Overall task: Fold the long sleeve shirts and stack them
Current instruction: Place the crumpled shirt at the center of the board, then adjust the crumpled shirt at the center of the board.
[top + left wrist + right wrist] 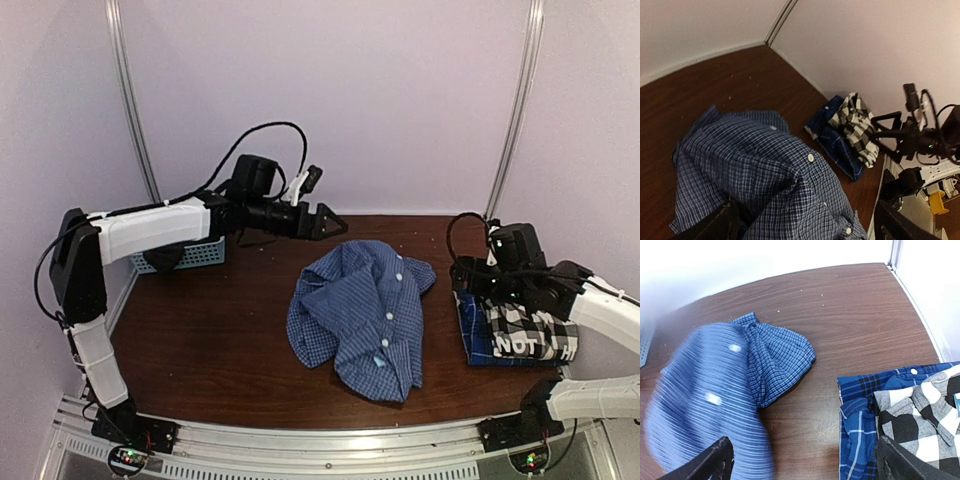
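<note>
The blue fine-check shirt lies crumpled in the middle of the table, its white buttons showing. It fills the lower left wrist view and sits at the left of the right wrist view, partly blurred. At the right, the black-and-white plaid shirt lies folded on the darker blue plaid shirt; both show in the right wrist view. My left gripper is open and empty, raised behind the blue shirt. My right gripper is open and empty at the stack's left edge.
A light blue lattice basket stands at the back left under my left arm. Walls close the table at the back and sides. Bare brown wood lies between the blue shirt and the stack.
</note>
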Robot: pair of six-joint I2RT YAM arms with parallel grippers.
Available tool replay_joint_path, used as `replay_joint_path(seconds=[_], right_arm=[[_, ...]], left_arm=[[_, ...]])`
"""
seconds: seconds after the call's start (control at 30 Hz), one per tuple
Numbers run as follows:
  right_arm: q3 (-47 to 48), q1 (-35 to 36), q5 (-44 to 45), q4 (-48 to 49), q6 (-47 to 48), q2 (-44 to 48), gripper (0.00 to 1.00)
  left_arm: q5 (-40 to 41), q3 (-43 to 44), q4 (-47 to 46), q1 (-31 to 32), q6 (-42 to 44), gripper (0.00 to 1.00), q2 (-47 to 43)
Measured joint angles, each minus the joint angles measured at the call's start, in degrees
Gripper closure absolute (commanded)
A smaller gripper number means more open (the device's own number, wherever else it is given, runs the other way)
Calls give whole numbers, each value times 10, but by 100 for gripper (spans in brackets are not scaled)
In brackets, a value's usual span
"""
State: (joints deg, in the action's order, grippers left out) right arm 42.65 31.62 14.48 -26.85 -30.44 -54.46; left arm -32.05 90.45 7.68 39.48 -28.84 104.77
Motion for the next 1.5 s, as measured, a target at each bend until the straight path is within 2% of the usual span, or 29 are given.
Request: replay_joint_path(seconds=[0.13, 0.3, 0.43, 0.63, 0.77, 0.93, 1.23, 1.43, 1.5], right_arm=[[-1, 4, -12, -6, 1, 7, 1], [-18, 76, -54, 37, 1, -16, 0], [-18, 184, -70, 77, 0, -95, 2], [-2, 308, -72, 101, -17, -233, 3], [50, 355, -51, 87, -36, -320, 4], [143, 378, -8, 50, -52, -417, 11], [246, 382, 64, -37, -57, -533, 39], [265, 382, 114, -90, -61, -562, 78], [269, 382, 130, -106, -68, -566, 87]], left_arm=[[49, -73, 30, 0, 32, 2, 10], [110, -146, 25, -3, 66, 2, -80], [151, -203, 4, -3, 74, 2, -147], [219, -337, -15, -3, 57, 2, -179], [256, -392, -2, -3, 42, 2, -190], [283, -404, -5, -3, 34, 2, -212], [292, -460, -23, -3, 21, 2, -238], [297, -476, -27, -3, 20, 2, -252], [297, -478, -33, -3, 20, 2, -253]])
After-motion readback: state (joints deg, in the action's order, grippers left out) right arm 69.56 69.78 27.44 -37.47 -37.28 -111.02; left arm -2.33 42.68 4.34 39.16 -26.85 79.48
